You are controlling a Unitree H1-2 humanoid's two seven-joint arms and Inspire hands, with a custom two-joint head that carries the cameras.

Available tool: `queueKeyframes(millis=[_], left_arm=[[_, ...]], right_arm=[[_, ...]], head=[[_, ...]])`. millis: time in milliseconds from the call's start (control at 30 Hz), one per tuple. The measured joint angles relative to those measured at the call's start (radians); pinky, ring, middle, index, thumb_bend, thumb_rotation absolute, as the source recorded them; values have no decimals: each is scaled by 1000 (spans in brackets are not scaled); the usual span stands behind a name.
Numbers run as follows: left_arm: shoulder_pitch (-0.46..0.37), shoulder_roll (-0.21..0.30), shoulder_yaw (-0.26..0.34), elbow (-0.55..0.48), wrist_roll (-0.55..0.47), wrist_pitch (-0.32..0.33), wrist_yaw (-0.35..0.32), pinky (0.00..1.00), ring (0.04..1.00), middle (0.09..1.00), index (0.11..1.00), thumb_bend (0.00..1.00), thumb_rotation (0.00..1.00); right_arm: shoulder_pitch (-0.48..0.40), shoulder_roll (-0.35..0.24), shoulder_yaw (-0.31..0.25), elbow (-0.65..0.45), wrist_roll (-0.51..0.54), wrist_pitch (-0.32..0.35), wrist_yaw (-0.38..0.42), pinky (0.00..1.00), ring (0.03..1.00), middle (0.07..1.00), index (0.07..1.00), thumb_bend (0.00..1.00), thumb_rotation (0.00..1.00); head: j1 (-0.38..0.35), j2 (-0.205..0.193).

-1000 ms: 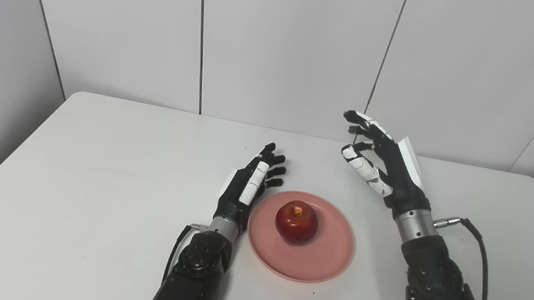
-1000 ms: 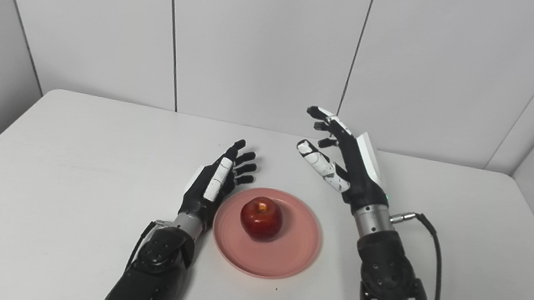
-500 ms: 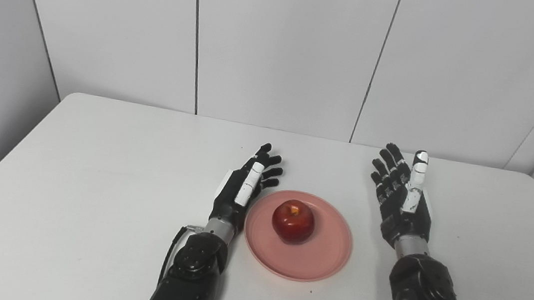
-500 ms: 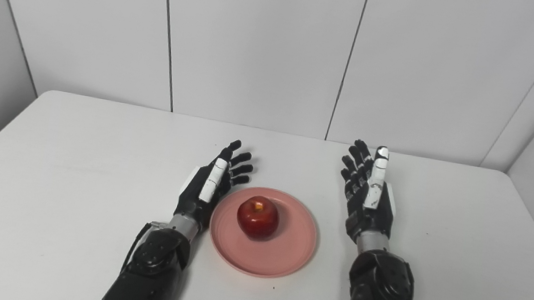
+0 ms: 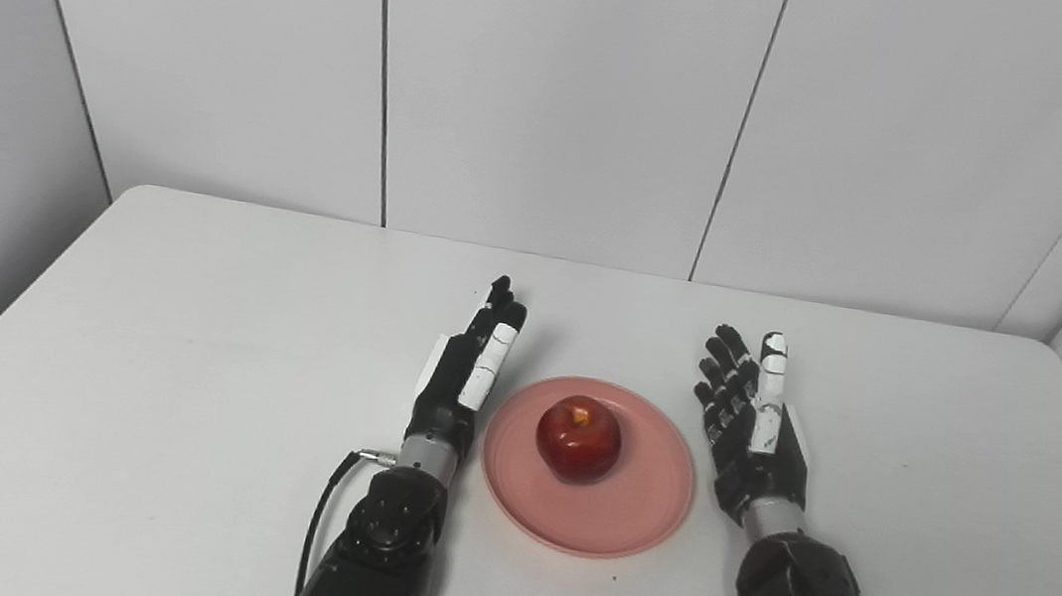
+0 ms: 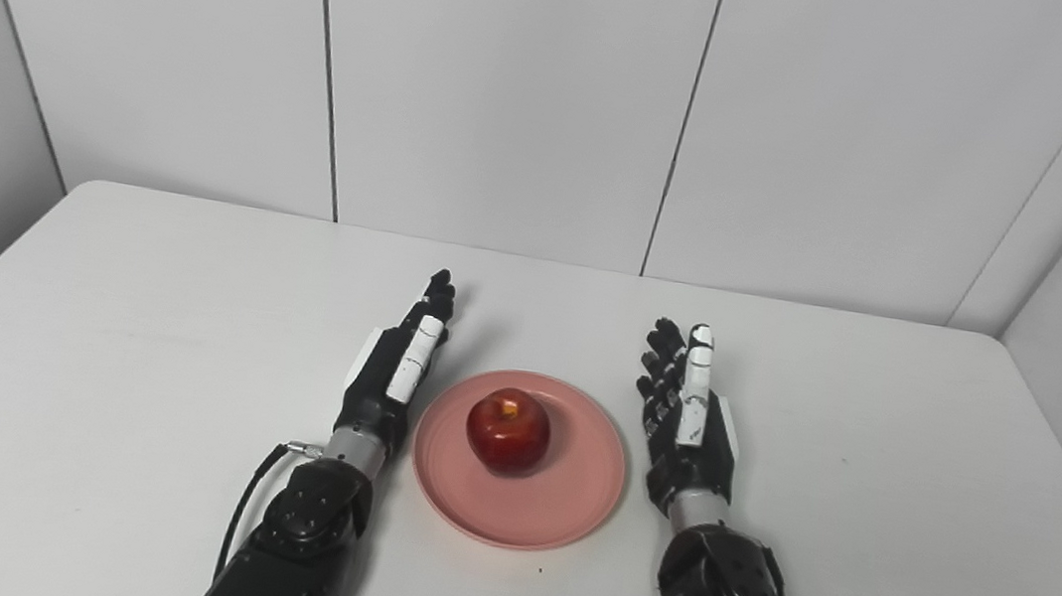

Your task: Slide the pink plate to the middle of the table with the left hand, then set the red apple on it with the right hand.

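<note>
Left eye view: red apple point(image 5: 579, 438) sits on pink plate point(image 5: 588, 466) mid-frame, table point(image 5: 185, 349) centre. Task looks done (both robot hands empty, fingers extended): left robot hand point(image 5: 466, 381), right robot hand point(image 5: 753, 431).

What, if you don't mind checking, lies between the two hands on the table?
The pink plate with the red apple on it lies between the left hand and right hand, seen in both eye views.

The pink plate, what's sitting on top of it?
A red apple sits on the pink plate, stem end up, near its middle. Nothing else shows on the plate. The spot right under the apple is covered, so it cannot be seen.
</note>
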Motion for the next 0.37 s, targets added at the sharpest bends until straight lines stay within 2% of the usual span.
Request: queueKeyframes(millis=[167,367], left_arm=[[7,-4,-5,-12,22,-1,32,1000,1000,1000,1000,877,996],[28,-8,-15,-49,33,10,39,1000,1000,1000,1000,870,1000]], right_arm=[[12,-11,47,15,-56,-59,0,1000,1000,947,905,878,1000],[13,-46,102,57,-128,-140,8,1000,1000,944,896,928,1000]], head=[[0,2],[0,2]])
